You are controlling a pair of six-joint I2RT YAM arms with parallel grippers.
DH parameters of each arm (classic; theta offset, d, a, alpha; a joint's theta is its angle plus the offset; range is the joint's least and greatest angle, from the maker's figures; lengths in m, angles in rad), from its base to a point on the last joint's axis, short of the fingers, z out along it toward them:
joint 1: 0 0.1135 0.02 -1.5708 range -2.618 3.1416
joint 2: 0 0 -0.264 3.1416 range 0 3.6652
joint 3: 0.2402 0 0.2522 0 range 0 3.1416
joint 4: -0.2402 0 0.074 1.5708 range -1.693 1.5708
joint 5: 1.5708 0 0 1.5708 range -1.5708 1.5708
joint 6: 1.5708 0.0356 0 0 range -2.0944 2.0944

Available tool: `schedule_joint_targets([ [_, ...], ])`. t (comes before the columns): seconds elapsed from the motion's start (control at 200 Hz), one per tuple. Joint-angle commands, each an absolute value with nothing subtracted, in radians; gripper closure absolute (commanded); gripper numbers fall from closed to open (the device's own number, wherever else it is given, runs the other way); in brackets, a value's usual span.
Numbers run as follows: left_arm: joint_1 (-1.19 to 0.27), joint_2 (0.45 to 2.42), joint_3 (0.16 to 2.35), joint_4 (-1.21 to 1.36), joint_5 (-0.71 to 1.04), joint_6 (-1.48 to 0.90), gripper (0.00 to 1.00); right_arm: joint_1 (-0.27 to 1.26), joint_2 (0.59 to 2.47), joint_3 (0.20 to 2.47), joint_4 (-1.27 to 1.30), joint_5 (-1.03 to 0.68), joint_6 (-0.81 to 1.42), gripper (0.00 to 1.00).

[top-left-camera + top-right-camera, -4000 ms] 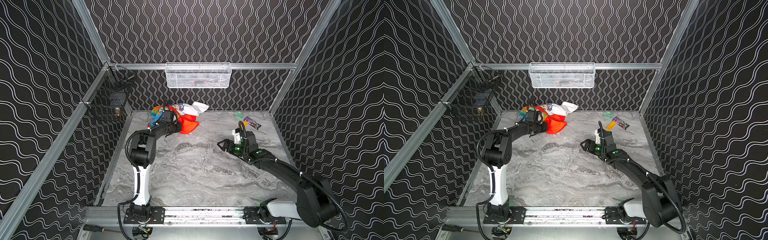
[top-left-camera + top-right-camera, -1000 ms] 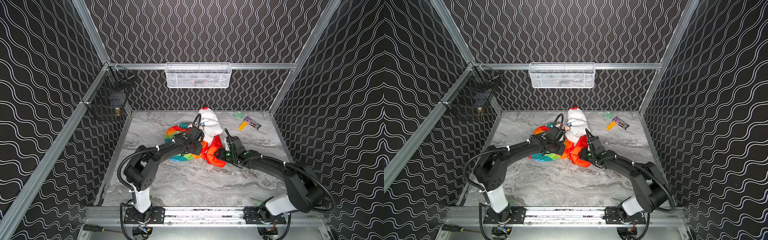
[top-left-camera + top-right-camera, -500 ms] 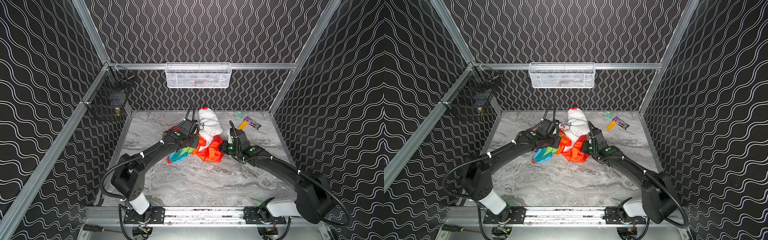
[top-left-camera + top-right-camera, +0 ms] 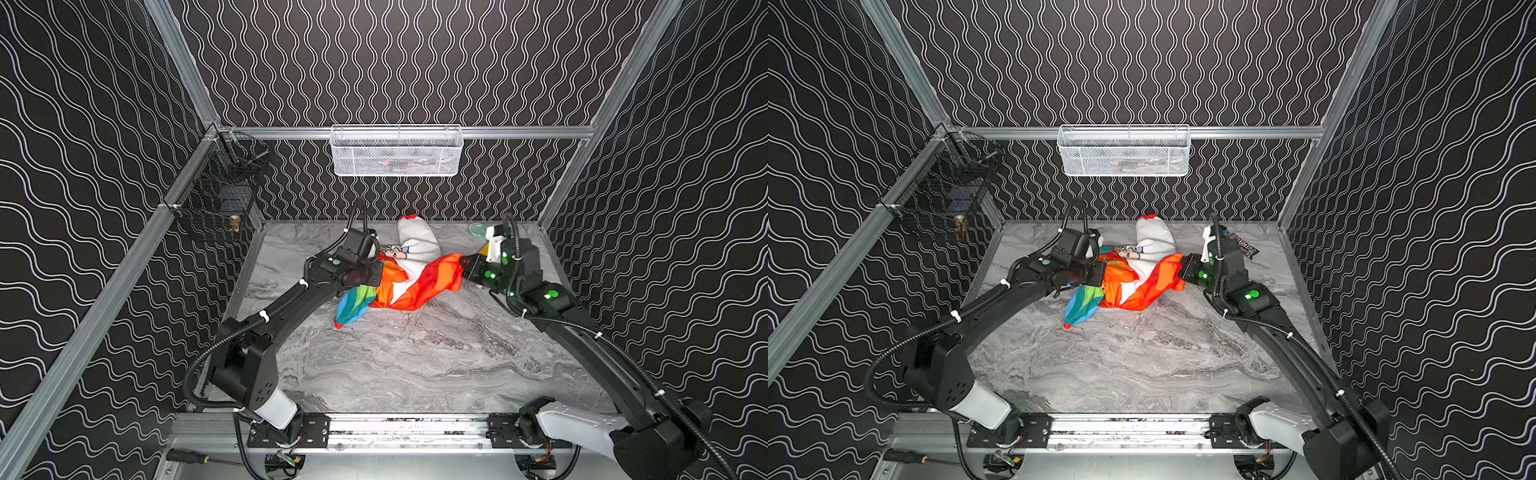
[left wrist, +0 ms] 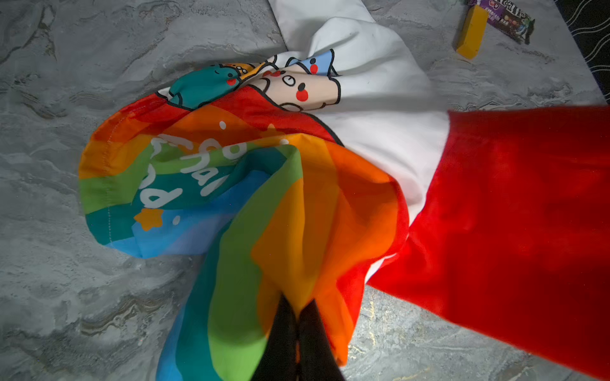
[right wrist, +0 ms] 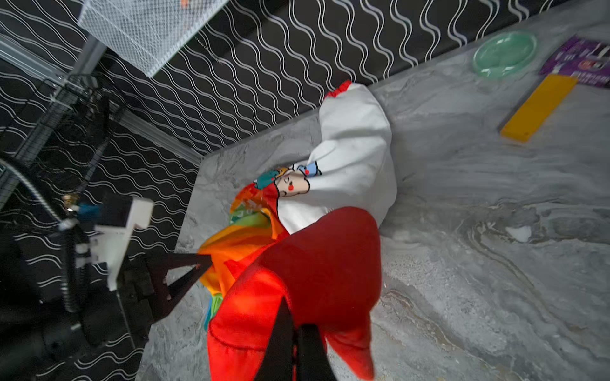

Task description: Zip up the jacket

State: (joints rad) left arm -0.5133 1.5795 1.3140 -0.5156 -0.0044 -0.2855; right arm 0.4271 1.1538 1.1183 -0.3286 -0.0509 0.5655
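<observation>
So, at this moment you had both arms on the jacket point(image 4: 401, 282). It lay bunched toward the back middle of the marble table point(image 4: 415, 365), partly lifted between the two grippers.

Your left arm point(image 4: 286, 307) rose from the front rail point(image 4: 395, 426), upper link folded over its base. The long forearm angled up and inward, wrist turned so the left gripper point(image 5: 298, 318) pointed to the right. Its fingers were pressed together on a fold of the rainbow-striped panel. The left wrist view showed orange and yellow cloth pinched at the tips.

Your right arm point(image 4: 582, 332) stretched long from the front right corner toward the back. The wrist bent inward so the right gripper point(image 6: 295, 328) faced left, opposite the other one. Its fingers were clamped tight on red cloth, which draped over both sides of the tips in the right wrist view.

Between the grips the cloth sagged to the table. A blue-green striped end hung below the left gripper and touched the surface in both top views. White lining with the cartoon print faced up, and one white bulge pointed at the back wall point(image 4: 415, 195). Zipper: couldn't tell where it sat.

A yellow block point(image 6: 538, 109), green dish point(image 6: 505, 54) and purple wrapper point(image 6: 581, 64) lay near the back right corner, apart from the jacket.
</observation>
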Motion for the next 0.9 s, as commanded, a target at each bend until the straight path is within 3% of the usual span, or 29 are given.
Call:
schedule_joint_targets([
  [0.0,-0.508,1.568,1.304,-0.502,0.027,-0.295,1.00,0.384,1.133,1.180,-0.357,-0.090,0.529,1.00],
  [0.17,-0.507,1.557,1.274,-0.478,0.061,-0.296,1.00,0.329,1.126,1.291,-0.367,-0.148,0.510,1.00],
  [0.315,-0.508,1.529,1.238,-0.440,0.099,-0.295,0.64,0.319,1.151,1.406,-0.377,-0.195,0.485,1.00],
  [0.415,-0.507,1.503,1.216,-0.411,0.126,-0.283,0.49,0.319,1.177,1.476,-0.369,-0.234,0.472,1.00],
  [0.766,-0.526,1.316,1.073,-0.200,0.319,-0.254,0.32,0.319,1.308,1.618,-0.279,-0.379,0.530,1.00],
  [0.891,-0.584,1.275,1.033,-0.151,0.302,-0.247,0.28,0.332,1.361,1.588,-0.186,-0.435,0.605,1.00],
])
